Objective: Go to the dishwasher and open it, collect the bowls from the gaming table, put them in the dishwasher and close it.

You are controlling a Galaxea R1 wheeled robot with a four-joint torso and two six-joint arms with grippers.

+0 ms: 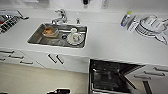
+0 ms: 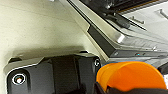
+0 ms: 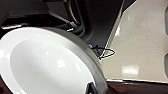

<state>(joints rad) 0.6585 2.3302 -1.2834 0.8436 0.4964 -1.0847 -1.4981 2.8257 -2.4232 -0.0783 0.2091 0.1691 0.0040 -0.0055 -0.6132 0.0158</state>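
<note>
One orange bowl [image 2: 130, 76], one white bowl [image 3: 47, 62], dishwasher [image 1: 110, 77] open.

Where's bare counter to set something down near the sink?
Free: the white counter between the sink and the dish rack, right above the open dishwasher. Also the strip in front of the sink. Crowded: the sink basin with dishes, and the rack corner with a bottle.

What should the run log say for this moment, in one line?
dishwasher: open | left end effector: orange bowl | right end effector: white bowl | sink: dishes inside
</note>
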